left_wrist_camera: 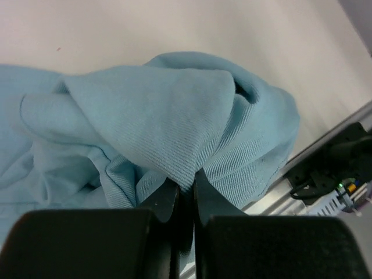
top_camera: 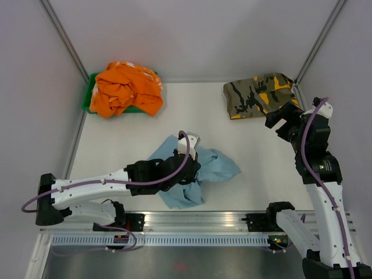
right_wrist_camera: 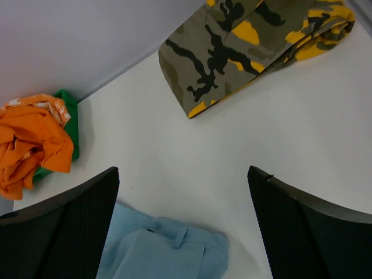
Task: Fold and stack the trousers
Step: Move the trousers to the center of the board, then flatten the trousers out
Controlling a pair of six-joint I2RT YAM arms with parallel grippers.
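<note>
We judge this the opening step, spreading out: the trousers lie in a crumpled light blue heap by the middle of the table's near edge, nothing folded. Our left gripper is pinched tight on a raised ridge of cloth; the right gripper gapes wide, empty, near the far right corner. Next we need a lift and a second hold.

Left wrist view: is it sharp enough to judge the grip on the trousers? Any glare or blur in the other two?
Left wrist: weave of the trousers crisp where the left gripper pinches it, gripper body dark and soft; top external: even light, faint shadows, no glare; right wrist: camouflage garment sharp, right gripper edges slightly soft.
</note>
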